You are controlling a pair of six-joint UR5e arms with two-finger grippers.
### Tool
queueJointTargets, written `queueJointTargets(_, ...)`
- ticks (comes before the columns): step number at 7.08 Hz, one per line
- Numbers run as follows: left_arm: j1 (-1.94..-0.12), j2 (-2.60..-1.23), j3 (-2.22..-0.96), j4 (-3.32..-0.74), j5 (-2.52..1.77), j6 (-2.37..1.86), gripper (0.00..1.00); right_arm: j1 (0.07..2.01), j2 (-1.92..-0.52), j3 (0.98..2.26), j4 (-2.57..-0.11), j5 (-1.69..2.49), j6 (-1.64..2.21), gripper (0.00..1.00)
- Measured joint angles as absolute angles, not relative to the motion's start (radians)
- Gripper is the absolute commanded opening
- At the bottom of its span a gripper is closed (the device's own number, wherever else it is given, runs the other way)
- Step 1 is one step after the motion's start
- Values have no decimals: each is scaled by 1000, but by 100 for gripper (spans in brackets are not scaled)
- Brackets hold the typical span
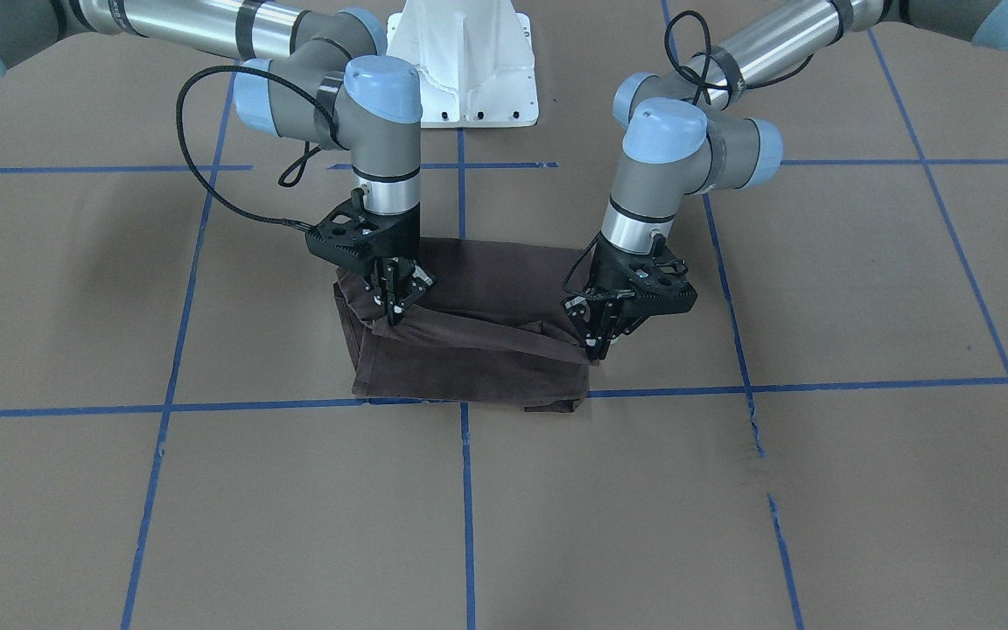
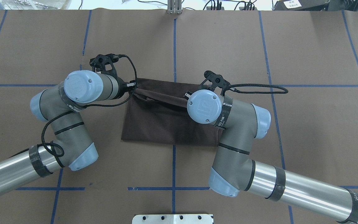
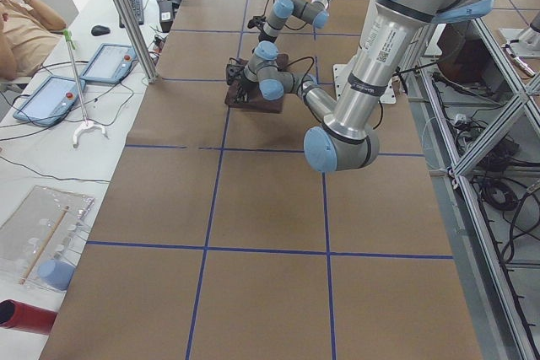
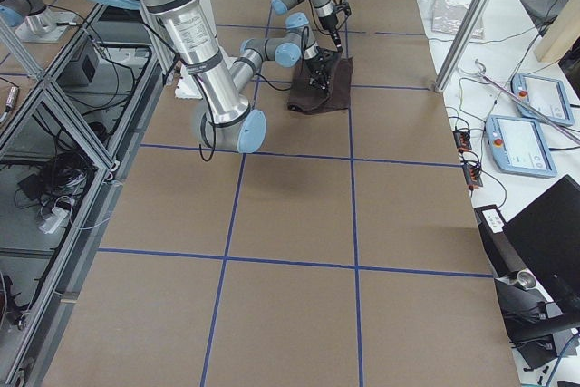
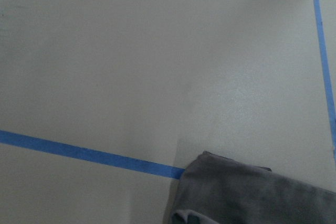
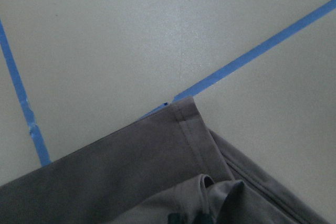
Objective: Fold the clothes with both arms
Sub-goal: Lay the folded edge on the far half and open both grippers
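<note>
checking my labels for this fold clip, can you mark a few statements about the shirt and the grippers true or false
1. The left gripper and the right gripper are both shut on the T-shirt. True.
2. The T-shirt lies spread flat with both sleeves out. False: it is folded into a rough rectangle, and one layer is held up between the two grippers.
3. The T-shirt lies across a blue tape line. True.
4. The T-shirt is white. False: it is dark brown.
</note>
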State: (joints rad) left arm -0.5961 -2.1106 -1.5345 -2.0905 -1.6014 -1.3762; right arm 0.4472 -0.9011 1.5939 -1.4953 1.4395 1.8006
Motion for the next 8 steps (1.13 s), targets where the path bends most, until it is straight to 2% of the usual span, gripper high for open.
queueJointTargets(5, -655, -2091, -1554, -2110, -1744, -1206, 100, 422, -827, 1572, -1500, 1474, 1597, 100)
queueJointTargets(8, -655, -2089, -1556, -2111, -1749, -1207, 100, 420, -828, 1498, -1501, 1435, 1440, 100)
